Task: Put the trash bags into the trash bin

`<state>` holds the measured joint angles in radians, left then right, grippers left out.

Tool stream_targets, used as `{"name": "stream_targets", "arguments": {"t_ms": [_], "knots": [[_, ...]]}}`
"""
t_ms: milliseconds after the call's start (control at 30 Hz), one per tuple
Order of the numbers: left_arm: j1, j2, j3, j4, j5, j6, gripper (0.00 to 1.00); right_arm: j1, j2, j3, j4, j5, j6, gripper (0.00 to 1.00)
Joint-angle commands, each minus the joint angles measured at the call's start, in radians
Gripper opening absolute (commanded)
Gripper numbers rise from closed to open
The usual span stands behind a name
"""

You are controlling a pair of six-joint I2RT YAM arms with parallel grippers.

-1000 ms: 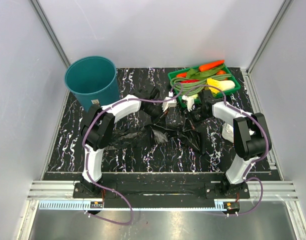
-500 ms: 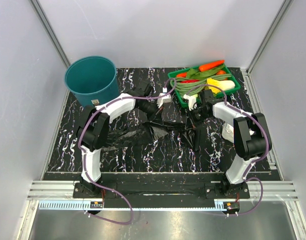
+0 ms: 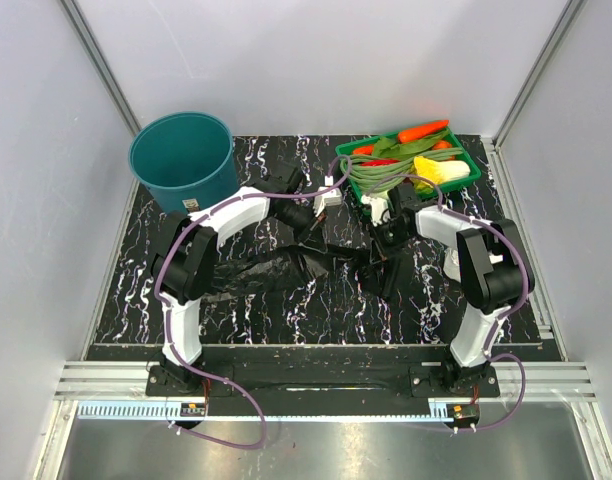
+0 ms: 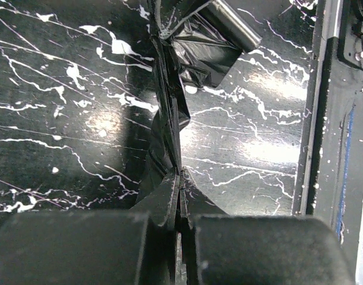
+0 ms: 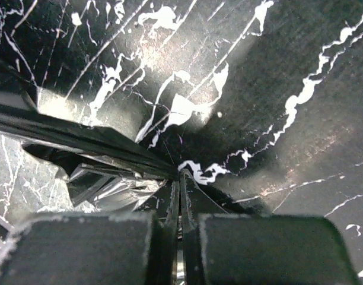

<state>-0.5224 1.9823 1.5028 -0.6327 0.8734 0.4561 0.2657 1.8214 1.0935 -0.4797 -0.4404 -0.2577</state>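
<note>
Left gripper — jaws pinched tight on a twisted strip of the trash bags. Right gripper likewise clamped on the film. Bags hang stretched between both over mid-table — well apart from the trash bin, far left corner.

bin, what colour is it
The bin is plain teal; it shows best in the top external view.

The trash bags are glossy, wrinkled plastic film (the table looks polished).
</note>
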Motion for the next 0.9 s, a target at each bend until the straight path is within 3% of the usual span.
{"name": "stream_targets", "arguments": {"t_ms": [0, 333, 867], "knots": [[0.045, -0.099, 0.040, -0.082, 0.078, 0.021, 0.00, 0.015, 0.052, 0.002, -0.039, 0.304, 0.008, 0.00], [0.047, -0.132, 0.115, -0.160, 0.090, 0.018, 0.00, 0.067, 0.122, 0.086, -0.149, 0.427, 0.061, 0.00], [0.058, -0.186, 0.183, -0.297, 0.171, 0.076, 0.00, 0.190, 0.191, 0.140, -0.214, 0.597, 0.012, 0.00]]}}
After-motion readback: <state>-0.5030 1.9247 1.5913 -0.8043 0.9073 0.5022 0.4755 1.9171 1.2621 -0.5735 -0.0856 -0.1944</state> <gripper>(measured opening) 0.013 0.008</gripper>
